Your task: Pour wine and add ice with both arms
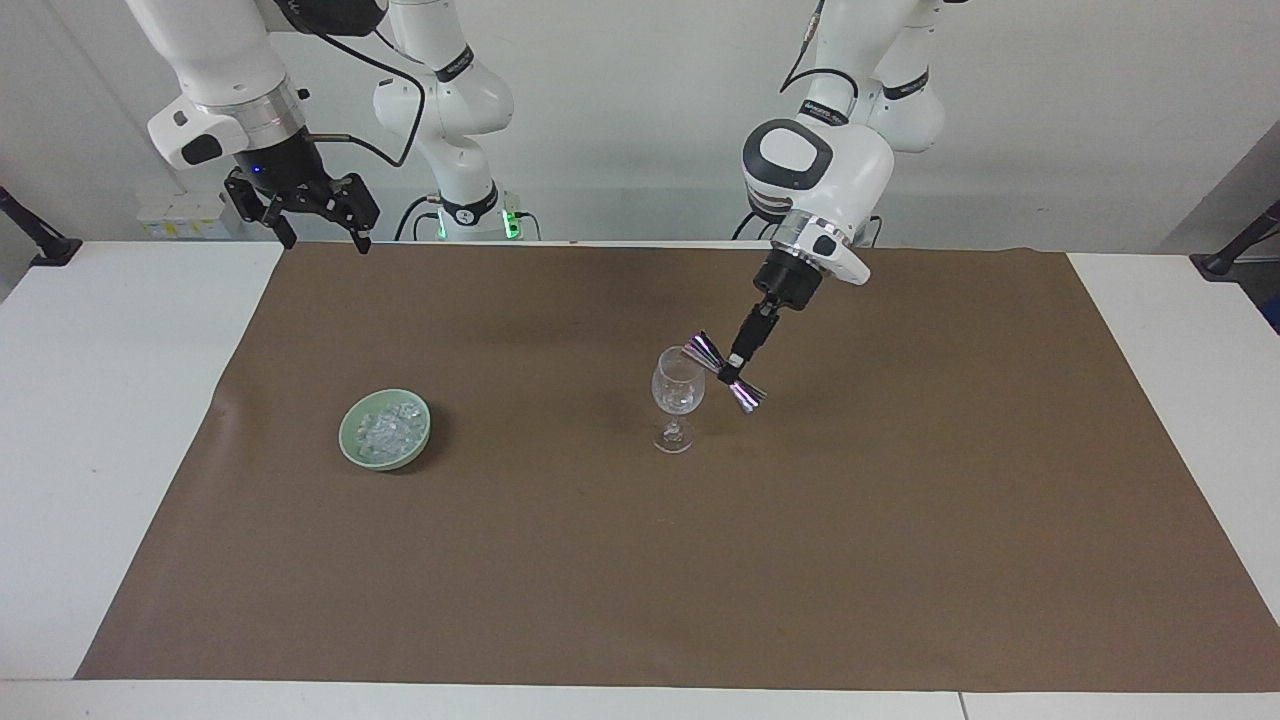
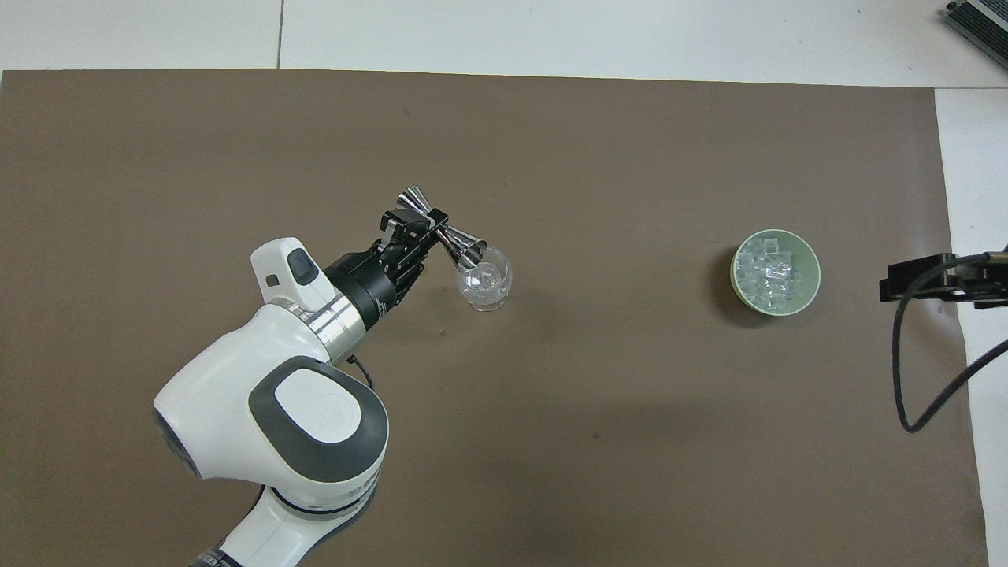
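Facing: your left end effector [image 1: 737,368] grips the jigger [image 1: 725,372] at its waist, tipped over the glass [image 1: 677,398]. Right end effector [image 1: 318,226] waits open over the desk [image 1: 120,420] edge.
Overhead: ice [image 2: 770,273] heaped in the bowl [image 2: 739,287], toward the right arm's end. Likely slippery, light, hard; pinch one chunk across flat faces

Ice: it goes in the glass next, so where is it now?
The ice sits heaped in the green bowl on the brown mat, toward the right arm's end of the table, level with the wine glass.

Brown mat [image 1: 600,560] on white table [image 1: 100,400]
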